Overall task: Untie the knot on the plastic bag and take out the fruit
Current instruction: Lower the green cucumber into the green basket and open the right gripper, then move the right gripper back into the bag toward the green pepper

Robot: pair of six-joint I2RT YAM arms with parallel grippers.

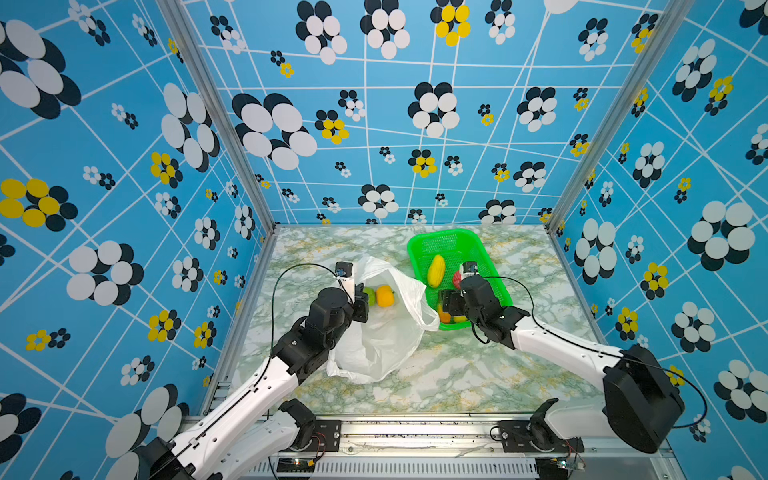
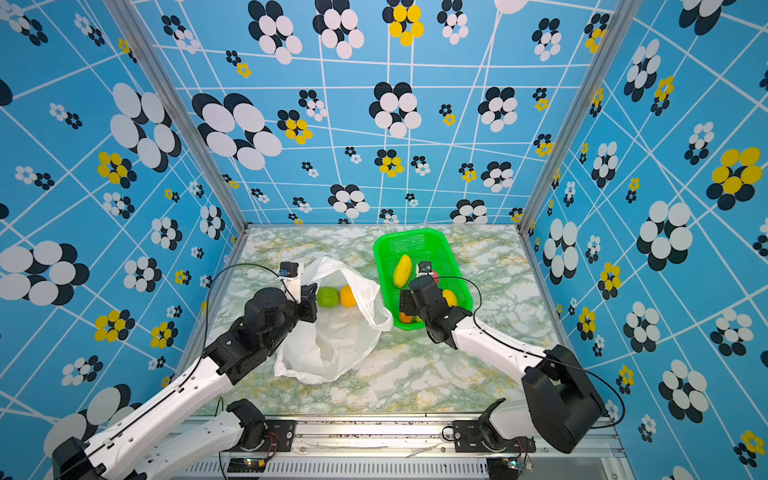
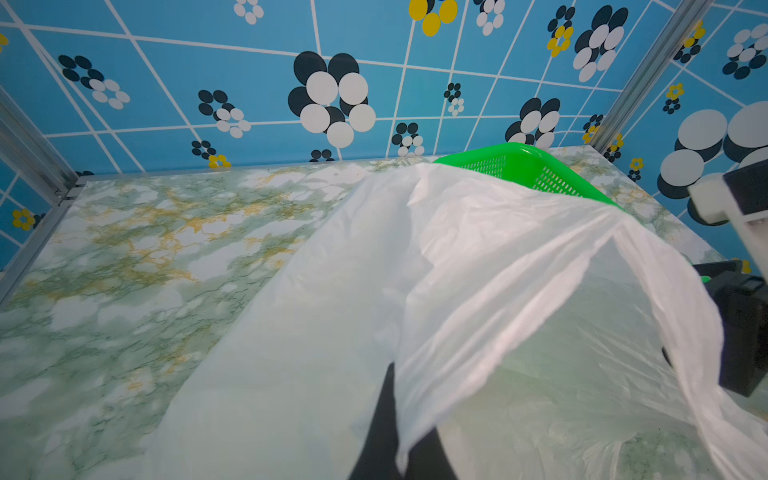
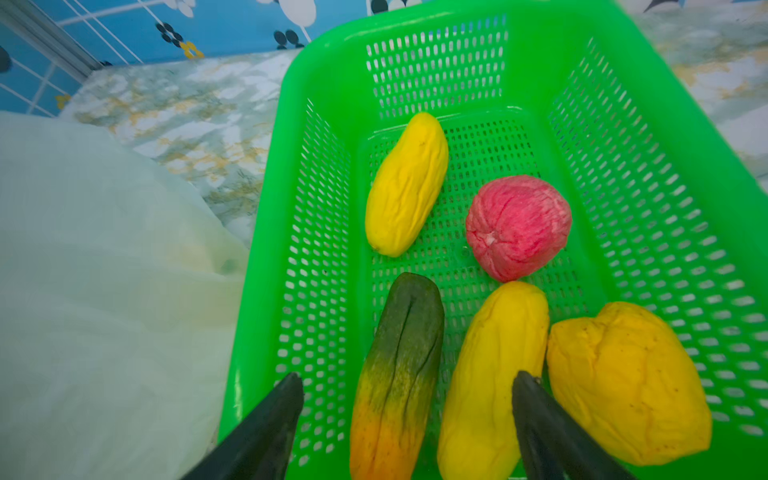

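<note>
Step in hand: fruit transfer, with the knot judged undone. The left tool (image 3: 401,432) is clamped on the rim of the plastic bag (image 1: 382,340), which lies mid-table toward the left edge with its mouth open; the right tool (image 4: 409,378) hangs with jaws apart, empty, over the green basket (image 1: 417,262) near the far edge. Next, the right tool must enter the bag mouth and close on the green fruit (image 2: 328,297) or the orange fruit (image 2: 348,296) inside.
</note>
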